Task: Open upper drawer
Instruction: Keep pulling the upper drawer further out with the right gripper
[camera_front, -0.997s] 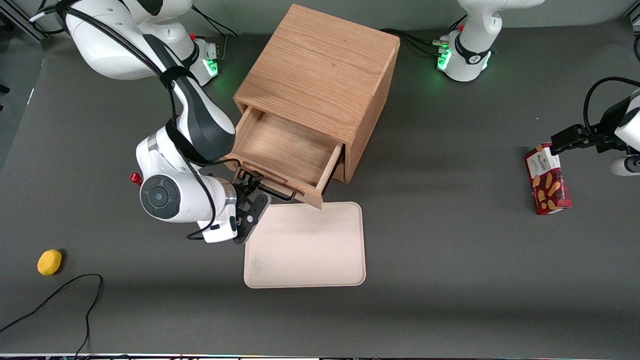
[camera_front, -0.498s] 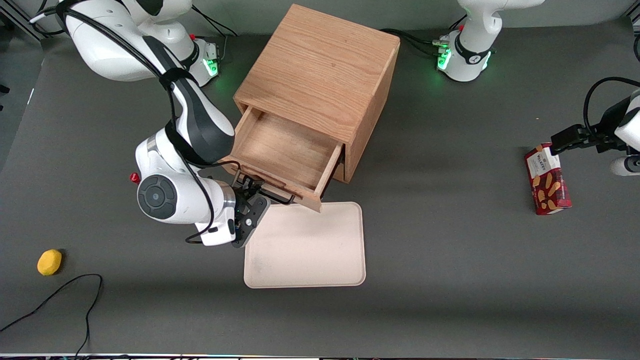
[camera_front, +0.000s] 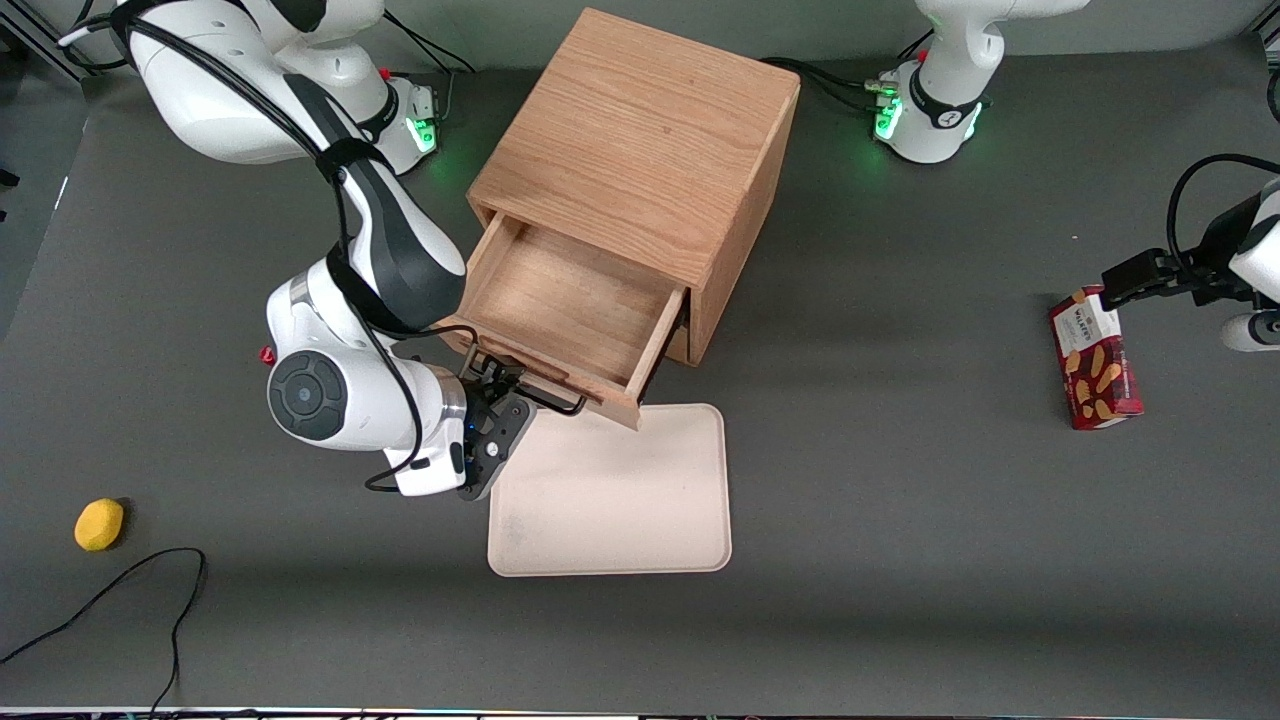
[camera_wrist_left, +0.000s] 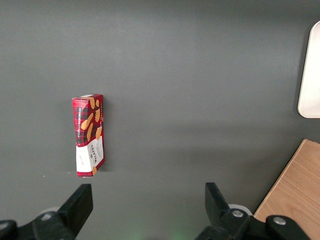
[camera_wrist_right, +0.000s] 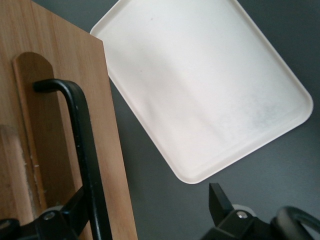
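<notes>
The gripper (camera_front: 497, 385) sat at the black bar handle (camera_wrist_right: 84, 150) with its fingers (camera_wrist_right: 218, 201) spread (one on each side of the bar). The upper drawer (camera_front: 560, 305), a shallow light-oak box, stood pulled well out of the cabinet (camera_front: 640, 150), its front just above the cream tray (camera_front: 615, 500).

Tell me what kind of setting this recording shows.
Probably a robotics lab tabletop: a dark mat bearing a wooden cabinet, its upper drawer pulled out, a tray, and the end effector open by the drawer's handle.

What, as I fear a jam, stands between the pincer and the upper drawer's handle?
Nothing visible: the open pincer is at the upper drawer, its black handle between the fingers.
</notes>
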